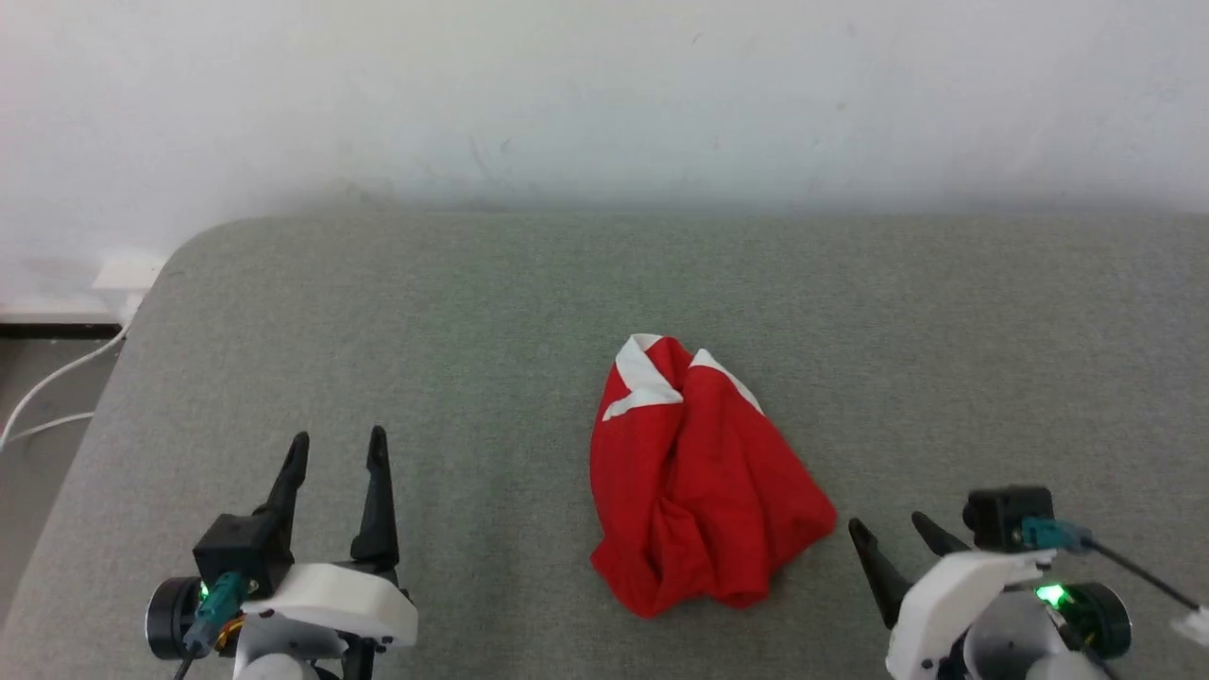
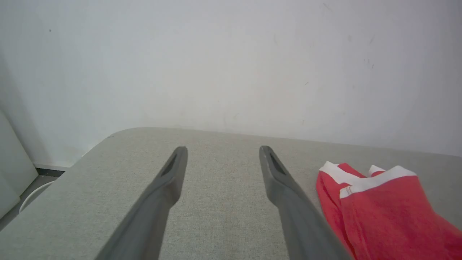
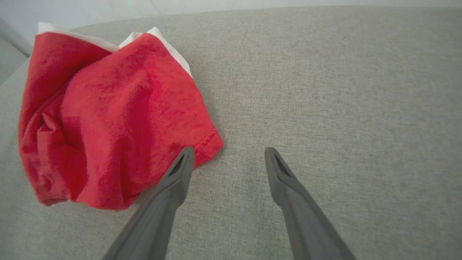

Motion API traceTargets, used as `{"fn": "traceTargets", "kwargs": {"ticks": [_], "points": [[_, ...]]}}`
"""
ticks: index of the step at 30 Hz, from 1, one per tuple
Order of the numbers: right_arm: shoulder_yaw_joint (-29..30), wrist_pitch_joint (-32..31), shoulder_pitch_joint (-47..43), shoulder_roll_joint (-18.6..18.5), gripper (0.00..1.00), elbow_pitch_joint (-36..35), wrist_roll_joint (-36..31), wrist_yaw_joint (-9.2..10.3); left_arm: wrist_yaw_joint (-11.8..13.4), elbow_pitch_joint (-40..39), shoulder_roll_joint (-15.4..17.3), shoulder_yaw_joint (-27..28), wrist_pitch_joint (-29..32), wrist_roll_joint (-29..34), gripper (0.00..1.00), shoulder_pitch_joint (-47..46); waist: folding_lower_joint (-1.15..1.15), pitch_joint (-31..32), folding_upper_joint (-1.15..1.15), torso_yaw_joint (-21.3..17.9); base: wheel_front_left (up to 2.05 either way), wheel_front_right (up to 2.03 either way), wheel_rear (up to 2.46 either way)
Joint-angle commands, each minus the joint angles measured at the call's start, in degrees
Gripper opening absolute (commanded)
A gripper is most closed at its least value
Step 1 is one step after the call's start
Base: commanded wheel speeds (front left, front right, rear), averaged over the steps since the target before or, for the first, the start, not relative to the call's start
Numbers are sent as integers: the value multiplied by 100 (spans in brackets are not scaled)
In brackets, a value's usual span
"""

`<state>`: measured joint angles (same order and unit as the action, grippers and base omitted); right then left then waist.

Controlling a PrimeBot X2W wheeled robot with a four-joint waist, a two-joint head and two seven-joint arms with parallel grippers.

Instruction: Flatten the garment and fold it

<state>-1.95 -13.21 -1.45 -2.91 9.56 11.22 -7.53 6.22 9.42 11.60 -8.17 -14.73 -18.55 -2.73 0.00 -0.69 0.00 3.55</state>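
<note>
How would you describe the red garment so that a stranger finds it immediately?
A grey padded surface stands before a white wall. Near its middle lies a crumpled garment. Its bright red fabric, with white bands at the far end, sets it apart from the plain grey around it.

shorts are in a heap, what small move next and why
Probably ease the right pincer left onto the near hem corner of the shorts. They lie crumpled on the grey surface, and that pincer is open, empty and just beside them.
</note>
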Motion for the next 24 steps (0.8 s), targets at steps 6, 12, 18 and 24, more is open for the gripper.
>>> {"fn": "traceTargets", "kwargs": {"ticks": [6, 12, 18, 24], "points": [[-134, -1126, 864, 3, 100, 808, 297, 4, -176, 66, -135, -142, -27, 105, 100, -57, 0, -178, 0, 317, 0, 0, 0], [-263, -1632, 1309, -32, 100, 1503, 351, 4, -263, 127, -247, -179, -27, 120, 100, -157, 0, -253, 0, 431, 0, 0, 0], [-369, -2301, 1428, -33, 33, 2342, 614, 4, -327, 176, -352, -159, -27, 152, 100, -182, 0, -268, 0, 515, 0, 0, 0], [-620, -2328, 1507, -65, 0, 2357, 1090, 4, -363, 214, -414, -89, -27, 184, 100, -133, 0, -220, 0, 499, 0, 0, 0]]}}
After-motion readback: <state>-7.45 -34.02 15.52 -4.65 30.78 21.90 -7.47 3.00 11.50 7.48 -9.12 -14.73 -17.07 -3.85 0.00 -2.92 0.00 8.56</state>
